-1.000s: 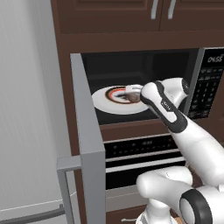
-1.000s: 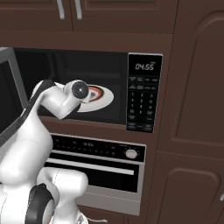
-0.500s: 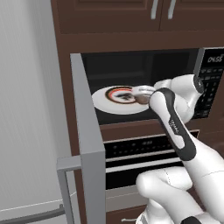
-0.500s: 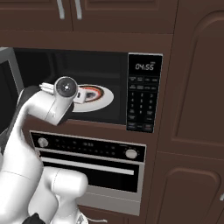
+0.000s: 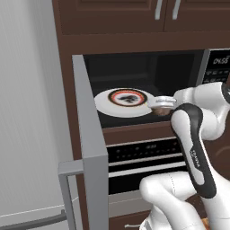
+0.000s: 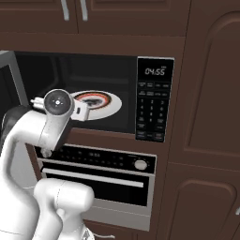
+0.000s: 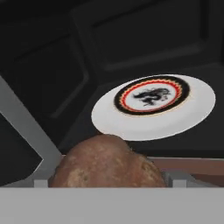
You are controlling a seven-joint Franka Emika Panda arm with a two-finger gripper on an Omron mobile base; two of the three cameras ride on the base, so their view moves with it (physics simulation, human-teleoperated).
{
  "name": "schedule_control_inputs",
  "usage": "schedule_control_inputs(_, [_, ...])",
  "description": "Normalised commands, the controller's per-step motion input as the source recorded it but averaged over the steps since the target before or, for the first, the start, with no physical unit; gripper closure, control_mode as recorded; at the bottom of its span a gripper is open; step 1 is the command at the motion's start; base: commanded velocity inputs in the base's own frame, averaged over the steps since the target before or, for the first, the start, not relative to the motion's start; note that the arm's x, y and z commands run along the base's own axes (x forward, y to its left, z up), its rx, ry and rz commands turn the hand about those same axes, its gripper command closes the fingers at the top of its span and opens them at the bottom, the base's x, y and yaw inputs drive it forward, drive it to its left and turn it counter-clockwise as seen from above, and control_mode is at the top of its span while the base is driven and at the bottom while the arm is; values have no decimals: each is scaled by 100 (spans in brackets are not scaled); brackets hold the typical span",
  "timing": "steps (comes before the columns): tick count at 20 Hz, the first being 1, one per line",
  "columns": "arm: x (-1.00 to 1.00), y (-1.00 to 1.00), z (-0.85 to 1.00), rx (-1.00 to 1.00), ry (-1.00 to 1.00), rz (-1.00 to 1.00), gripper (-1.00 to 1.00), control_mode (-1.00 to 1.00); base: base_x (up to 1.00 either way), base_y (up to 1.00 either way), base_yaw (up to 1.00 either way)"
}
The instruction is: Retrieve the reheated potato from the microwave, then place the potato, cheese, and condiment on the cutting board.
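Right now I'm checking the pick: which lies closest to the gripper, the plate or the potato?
The potato, the brown lump held between the gripper's fingers; the white plate with the red-and-black emblem lies farther inside the microwave.

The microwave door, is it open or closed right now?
Open: the microwave door swings out leftward, baring the dark cavity and the white plate inside.

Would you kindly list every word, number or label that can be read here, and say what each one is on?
"04:55" on the microwave display.
Keypad labels below the display: too small to read.
Oven panel markings: too blurred to read.
Lettering down the robot arm's dark forearm: too small to read.
Plate: a dark figure inside a red and black ring, no text.
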Motion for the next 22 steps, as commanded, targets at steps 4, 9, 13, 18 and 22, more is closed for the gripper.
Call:
schedule_control_inputs(4, [-57,-18,3,-12,9,-10,100,-100,0,0,0])
schedule_control_inputs(9, [-47,-18,-1,-10,28,-17,100,-100,0,0,0])
schedule_control_inputs(13, [-26,-15,-33,-4,18,-5,100,-100,0,0,0])
schedule_control_inputs(18, [-18,-11,-41,-5,7,0,100,-100,0,0,0])
schedule_control_inputs(22, [-1,-8,-59,-4,0,0,100,-100,0,0,0])
